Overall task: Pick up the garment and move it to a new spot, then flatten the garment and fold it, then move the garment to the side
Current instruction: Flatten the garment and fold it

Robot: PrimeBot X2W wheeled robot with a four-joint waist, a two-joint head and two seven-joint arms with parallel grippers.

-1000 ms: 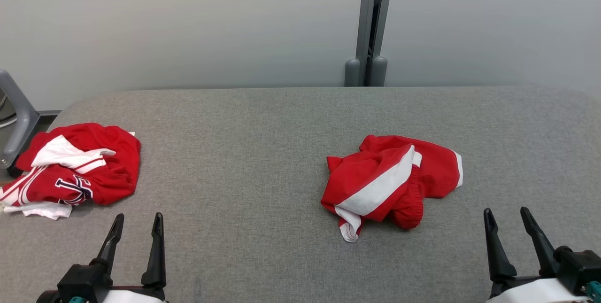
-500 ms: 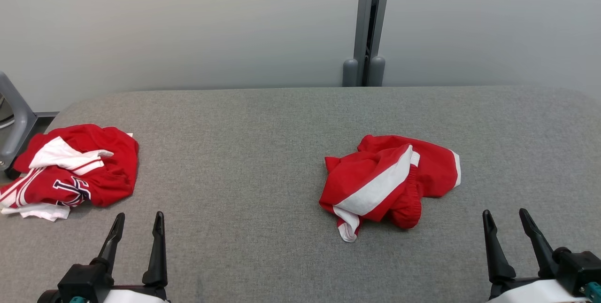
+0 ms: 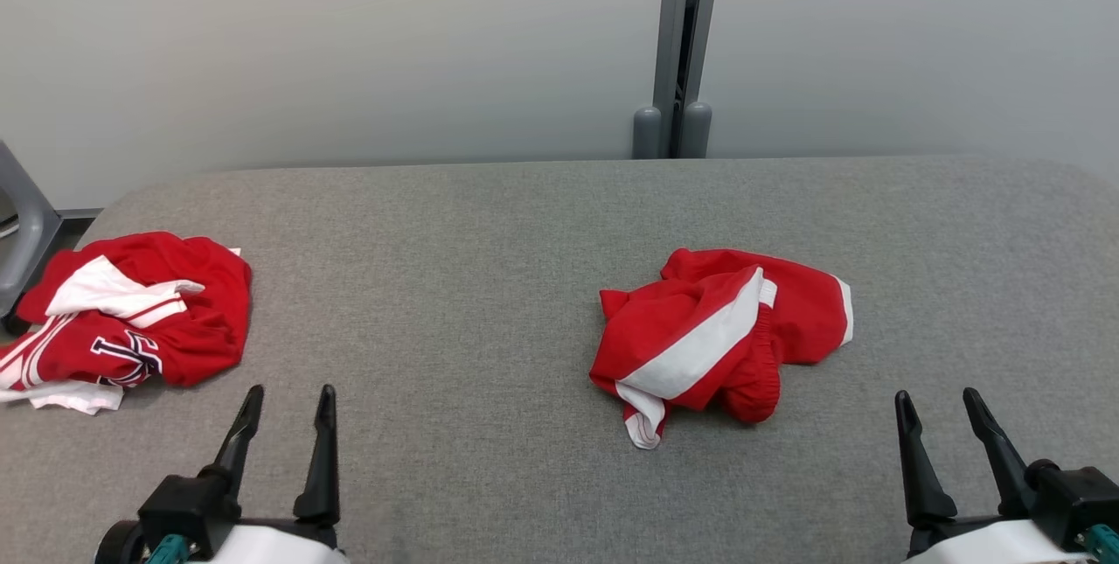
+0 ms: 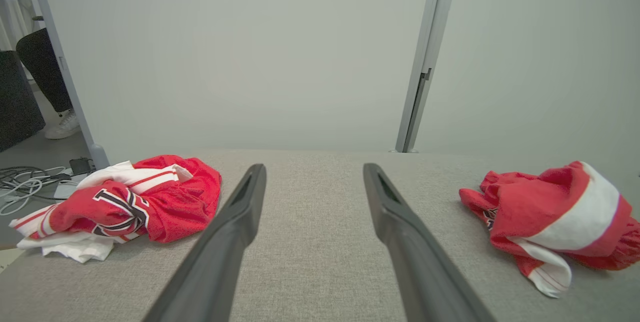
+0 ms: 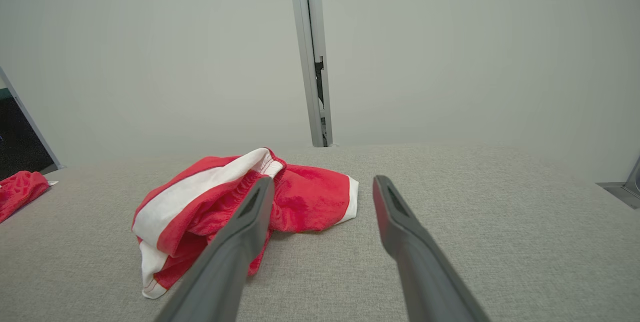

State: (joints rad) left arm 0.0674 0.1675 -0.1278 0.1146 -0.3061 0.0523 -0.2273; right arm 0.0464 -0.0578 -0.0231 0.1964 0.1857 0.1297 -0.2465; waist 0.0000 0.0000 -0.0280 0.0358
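Grey cloth-topped bench (image 3: pixel 489 223), pale wall (image 3: pixel 350 39) behind.

Left gripper (image 3: pixel 290 391), near left: jaws apart, empty, over bare bench. Right gripper (image 3: pixel 935 394), near right: jaws apart, empty too.

Shorts (image 3: pixel 699 328) lie right of centre, closer to the right gripper, touching neither.

Step in hand, by my reading: the first pickup. Best to pinch a raised fold by the gathered waistband, not the loose white hem, so the heap lifts whole.

Shorts: red, broad white side stripe, white-edged legs, crumpled and doubled over. A red-and-white jersey (image 3: pixel 140 319) sits bunched at the left edge.
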